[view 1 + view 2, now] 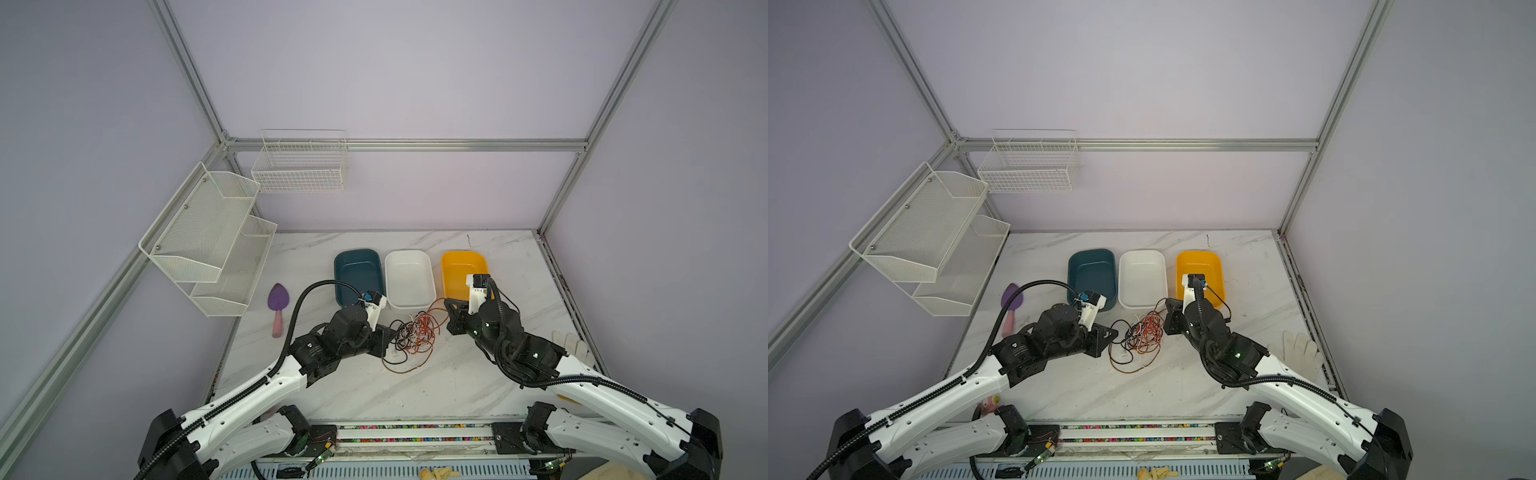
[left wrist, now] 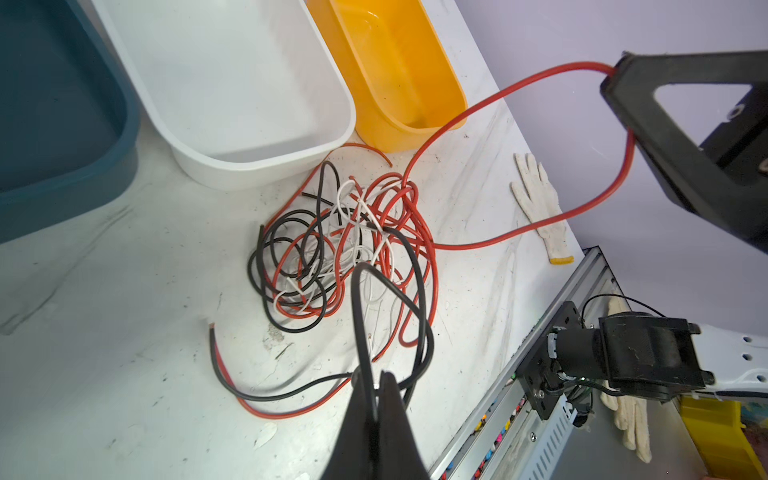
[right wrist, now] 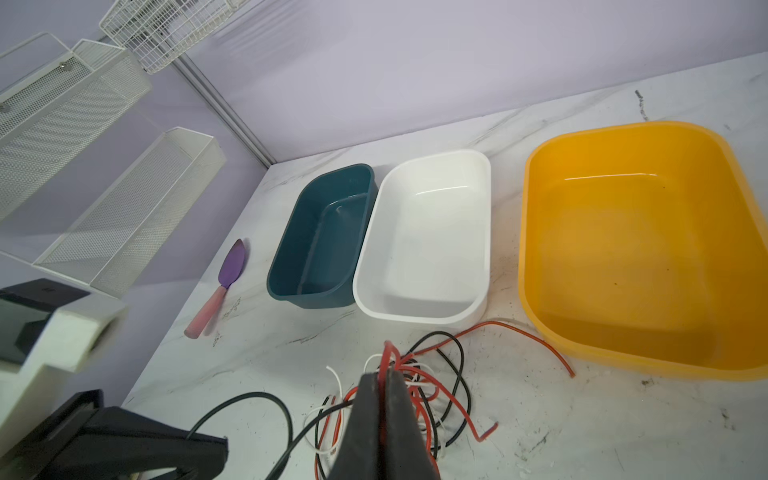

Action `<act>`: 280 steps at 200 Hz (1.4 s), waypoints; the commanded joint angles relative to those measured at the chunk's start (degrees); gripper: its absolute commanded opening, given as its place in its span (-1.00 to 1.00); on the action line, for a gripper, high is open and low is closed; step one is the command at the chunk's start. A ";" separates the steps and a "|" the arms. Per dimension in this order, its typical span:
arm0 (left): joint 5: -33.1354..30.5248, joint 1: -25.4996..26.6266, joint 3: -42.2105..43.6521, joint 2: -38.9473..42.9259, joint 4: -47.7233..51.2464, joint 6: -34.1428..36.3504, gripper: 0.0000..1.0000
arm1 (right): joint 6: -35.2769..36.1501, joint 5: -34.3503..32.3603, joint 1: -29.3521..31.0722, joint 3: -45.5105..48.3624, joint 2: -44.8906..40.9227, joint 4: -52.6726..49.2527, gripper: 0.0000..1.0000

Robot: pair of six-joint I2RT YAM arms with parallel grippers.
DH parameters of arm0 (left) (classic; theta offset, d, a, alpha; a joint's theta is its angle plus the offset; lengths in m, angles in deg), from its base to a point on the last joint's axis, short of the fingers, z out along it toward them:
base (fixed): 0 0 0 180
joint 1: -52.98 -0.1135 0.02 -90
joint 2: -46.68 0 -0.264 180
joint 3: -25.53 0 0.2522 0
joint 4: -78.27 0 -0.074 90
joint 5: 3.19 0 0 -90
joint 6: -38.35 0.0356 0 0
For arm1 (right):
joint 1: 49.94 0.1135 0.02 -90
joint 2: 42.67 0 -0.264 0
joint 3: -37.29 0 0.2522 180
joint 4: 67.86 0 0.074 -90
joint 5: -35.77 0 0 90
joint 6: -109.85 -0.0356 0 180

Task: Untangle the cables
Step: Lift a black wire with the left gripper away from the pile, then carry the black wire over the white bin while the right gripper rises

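- Marble-pattern table [image 1: 415, 382], scuffed, dark specks on it.
- Three plastic bins in a row toward the back: teal bin [image 1: 357, 270] on the left, white bin [image 1: 409, 274] just beside it in the middle, yellow bin [image 1: 455, 270] on the right.
- Purple trowel [image 1: 277, 305] with a pink handle, flat on the table left of the teal bin, blade toward the back.
- White glove [image 1: 1298, 349] lying flat at the table's right edge.
- White two-tier mesh shelf [image 1: 208, 237] on the left wall.
- White wire basket [image 1: 301, 170] hung on the back rail.
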 commanded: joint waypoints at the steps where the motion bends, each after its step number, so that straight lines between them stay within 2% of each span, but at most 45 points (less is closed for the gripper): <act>1: -2.93 -0.53 -8.20 2.84 3.65 3.03 -1.00 | -1.84 -1.92 -0.42 1.01 -0.16 -0.64 -1.00; 61: -1.93 -0.66 -15.52 4.44 7.38 4.76 -1.00 | -0.61 0.82 -0.91 4.23 1.81 0.80 -1.00; 130: -4.33 -0.70 -24.21 4.84 11.45 8.21 -1.00 | -0.07 7.97 -0.86 11.33 4.68 9.71 -1.00; 168: -3.75 -0.68 -29.44 5.77 10.35 8.89 -1.00 | -0.43 9.75 -0.86 13.16 9.04 13.26 -1.00; 225: -1.46 -0.58 -33.81 6.86 6.57 8.10 -1.00 | 0.75 12.63 -0.85 15.18 10.29 18.45 -1.00; 265: -0.20 -0.77 -34.63 3.48 6.34 10.29 -1.00 | 2.30 13.93 -0.87 15.04 8.77 18.98 -1.00; 280: -0.37 -0.88 -35.31 1.42 6.18 12.07 -1.00 | 2.73 13.30 -0.85 14.39 8.44 17.56 -0.89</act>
